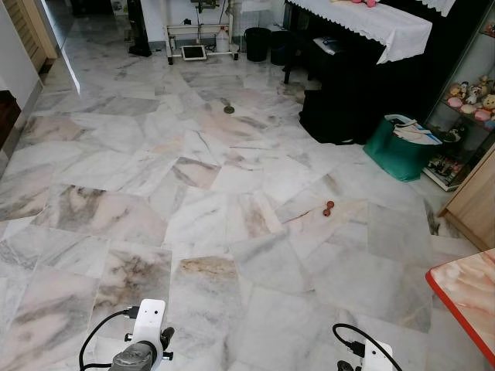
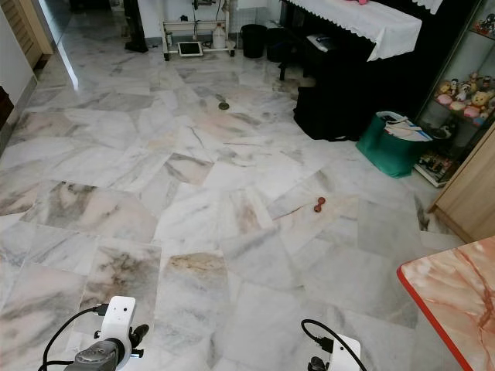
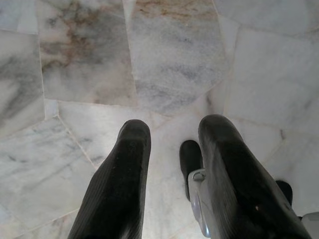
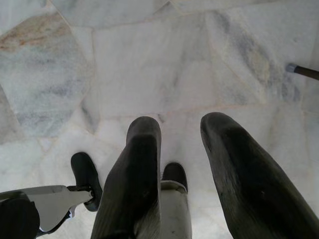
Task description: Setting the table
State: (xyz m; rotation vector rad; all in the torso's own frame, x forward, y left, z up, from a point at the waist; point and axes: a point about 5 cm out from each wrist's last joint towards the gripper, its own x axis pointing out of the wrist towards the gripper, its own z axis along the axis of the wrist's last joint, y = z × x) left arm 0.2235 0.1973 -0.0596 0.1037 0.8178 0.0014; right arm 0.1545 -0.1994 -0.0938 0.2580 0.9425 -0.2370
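We found no readable text, label, brand, number or sign anywhere; the items on the shelf [image 1: 472, 99] were too small to make out.

The desk [image 2: 452, 297] with its red-edged, marble-patterned top is cut off by the right and bottom edges, so only one corner shows. Both arms are cropped at the bottom edge of the eye views, and in the wrist views the left gripper [image 3: 172, 144] and right gripper [image 4: 182, 132] show parted fingers whose bases run out of frame. The small reddish-brown object [image 1: 329, 208] on the floor and the dark round thing [image 1: 229, 110] farther off are too small to identify; the green bag [image 1: 398, 151] hides its contents, and the figurines [image 1: 472, 99] are cut by the right edge.
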